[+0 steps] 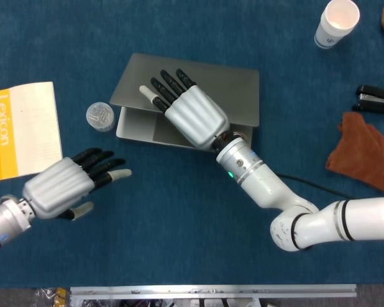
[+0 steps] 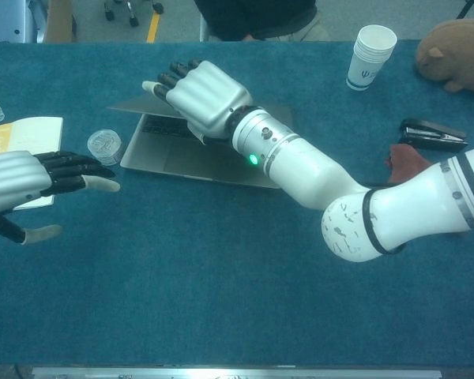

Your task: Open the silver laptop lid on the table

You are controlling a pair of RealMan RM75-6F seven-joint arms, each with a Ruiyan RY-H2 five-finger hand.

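Right hand (image 1: 191, 115) hooked under partly raised laptop lid (image 1: 230, 89), hinge beyond fingertips; left hand (image 1: 63, 185) spread, empty, nearer than laptop.

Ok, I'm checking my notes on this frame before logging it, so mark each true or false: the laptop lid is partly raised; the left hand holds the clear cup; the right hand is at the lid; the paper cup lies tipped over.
1. The silver laptop lid is partly raised: true.
2. The left hand holds the small clear cup: false, it hovers apart from it, holding nothing.
3. The right hand is at the lid: true.
4. The paper cup lies tipped over: false, it stands upright.
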